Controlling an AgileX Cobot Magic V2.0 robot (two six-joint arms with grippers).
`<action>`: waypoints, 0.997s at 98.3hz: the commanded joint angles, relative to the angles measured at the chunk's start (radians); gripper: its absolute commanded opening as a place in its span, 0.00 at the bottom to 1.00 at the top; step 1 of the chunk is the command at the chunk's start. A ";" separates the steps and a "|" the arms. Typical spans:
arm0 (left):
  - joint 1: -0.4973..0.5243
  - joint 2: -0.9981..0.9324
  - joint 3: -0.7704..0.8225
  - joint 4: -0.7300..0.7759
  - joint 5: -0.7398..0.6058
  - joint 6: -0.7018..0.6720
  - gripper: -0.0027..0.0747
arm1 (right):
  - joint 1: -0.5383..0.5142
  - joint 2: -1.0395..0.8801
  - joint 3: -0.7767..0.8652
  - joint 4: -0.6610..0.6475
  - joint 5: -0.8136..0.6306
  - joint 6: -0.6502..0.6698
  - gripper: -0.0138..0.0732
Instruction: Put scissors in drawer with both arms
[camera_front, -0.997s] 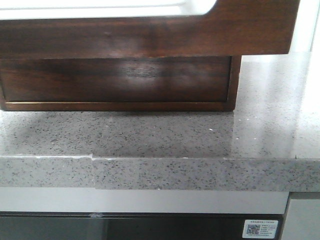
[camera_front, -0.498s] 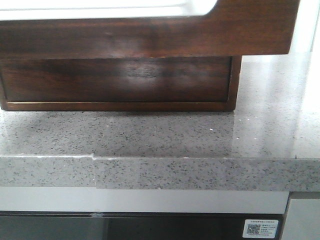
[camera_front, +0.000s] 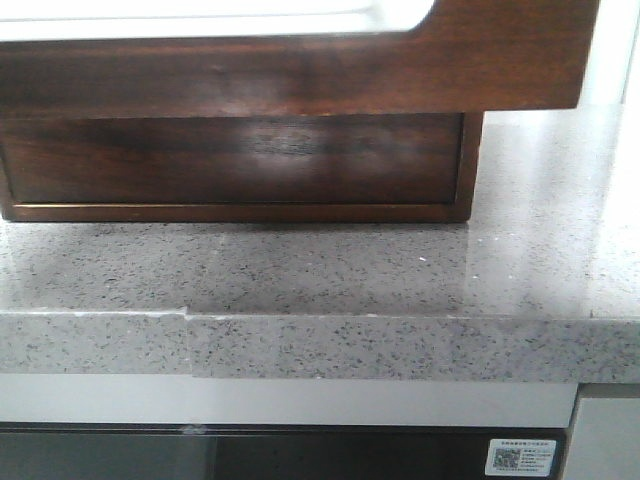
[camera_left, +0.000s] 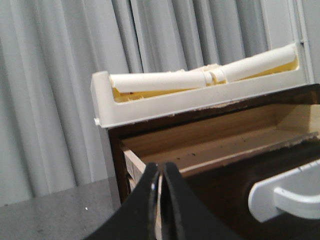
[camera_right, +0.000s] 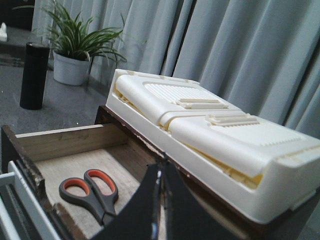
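I see scissors (camera_right: 90, 192) lying inside the open drawer (camera_right: 70, 140), lower left of frame. Left gripper (camera_left: 161, 200) jaws pressed together, right gripper (camera_right: 161, 205) too, both empty.

Soft even daylight, glare patch on drawer (camera_front: 290, 75) front, dark shadow underneath on counter (camera_front: 520, 250), front view slightly hazy.

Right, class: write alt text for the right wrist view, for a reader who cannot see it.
Scissors with grey and orange handles lie inside an open wooden drawer, seen past the shut right gripper. A cream plastic box sits on top of the cabinet, with a potted plant, a black bottle and grey curtains behind.
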 joint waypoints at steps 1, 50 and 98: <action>0.001 -0.027 0.003 -0.046 -0.085 -0.012 0.01 | -0.004 -0.105 0.105 0.061 -0.154 0.002 0.09; 0.001 -0.027 0.024 -0.199 -0.078 -0.012 0.01 | -0.004 -0.508 0.497 0.078 -0.168 0.002 0.09; 0.012 -0.027 0.038 -0.244 -0.032 -0.012 0.01 | -0.004 -0.508 0.527 0.078 -0.153 0.002 0.09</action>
